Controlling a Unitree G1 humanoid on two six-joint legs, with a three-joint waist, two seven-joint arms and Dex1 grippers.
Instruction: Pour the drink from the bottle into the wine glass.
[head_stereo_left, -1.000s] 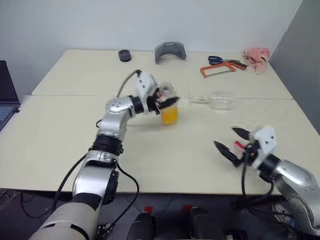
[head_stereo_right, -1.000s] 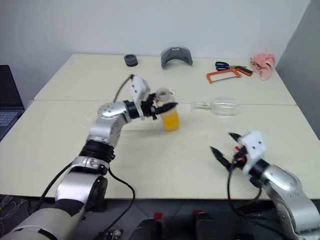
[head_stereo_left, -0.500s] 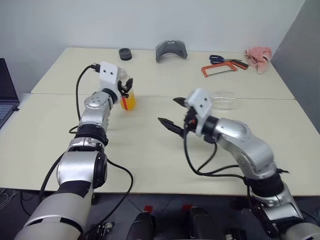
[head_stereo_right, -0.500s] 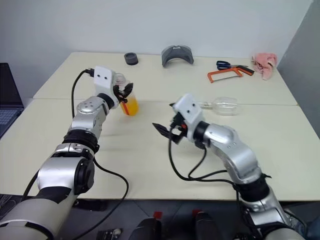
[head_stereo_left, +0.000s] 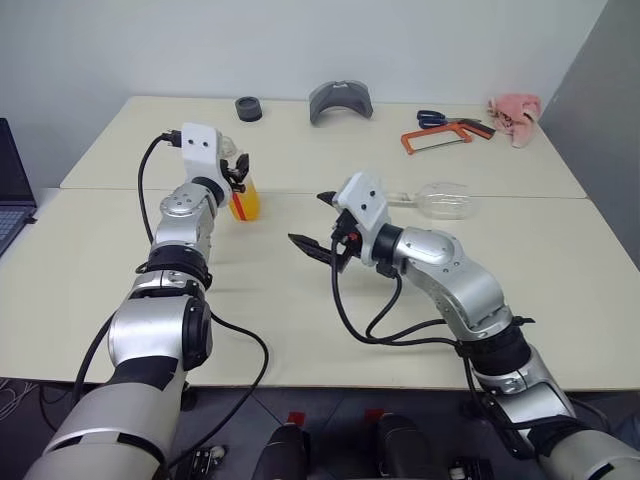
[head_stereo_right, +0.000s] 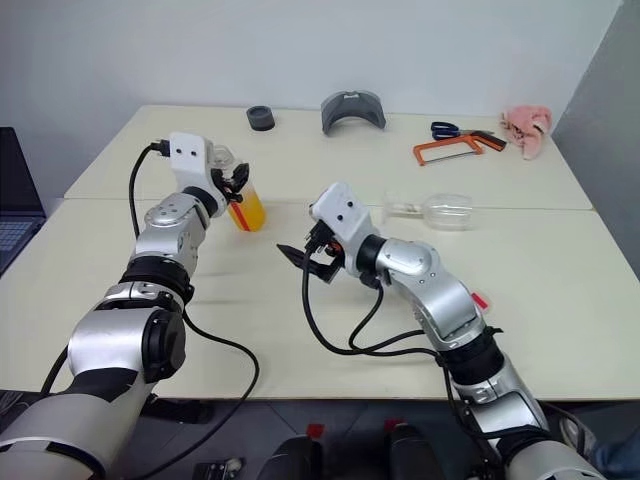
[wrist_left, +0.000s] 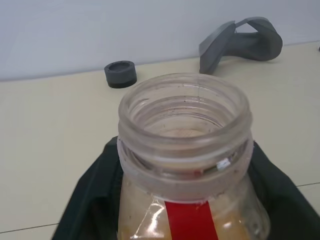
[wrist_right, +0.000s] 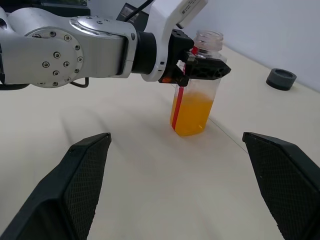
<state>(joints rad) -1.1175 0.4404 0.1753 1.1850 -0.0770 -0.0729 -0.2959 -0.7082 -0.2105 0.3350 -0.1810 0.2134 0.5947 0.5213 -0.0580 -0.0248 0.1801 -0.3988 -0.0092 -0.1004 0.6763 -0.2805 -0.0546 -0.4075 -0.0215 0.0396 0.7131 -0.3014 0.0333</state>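
Now we see the bottle (head_stereo_left: 246, 196) standing upright on the table (head_stereo_left: 120, 260), left of centre and just near of the seam between the two tabletops. Its mouth is uncapped, and the drink (wrist_right: 191, 113) fills roughly its lower half. A red strip runs down its side. Our left gripper (wrist_right: 200, 70) sits at the bottle's neck, a black finger on each side of it; the fingers (wrist_left: 90, 195) lie close against the plastic, but we cannot tell whether they clamp it or have loosened around it.

Our right gripper (head_stereo_left: 320, 222) hangs above the middle of the table, pointing left toward the bottle and well apart from it. Its two fingers are spread wide with nothing between them; in the right wrist view they frame the bottle from a distance.

The glass (head_stereo_left: 442, 199) lies on its side to the right of our right arm, near the seam, bowl to the right and stem pointing left. It looks empty.

Along the far edge we see a small black ring (head_stereo_left: 249, 108), a grey curved piece (head_stereo_left: 340, 101), an orange-framed saw (head_stereo_left: 440, 136) with scissors (head_stereo_left: 432, 119) beside it, and a pink cloth (head_stereo_left: 514, 114) at the far right corner. A laptop (head_stereo_left: 12, 190) shows at the left edge.
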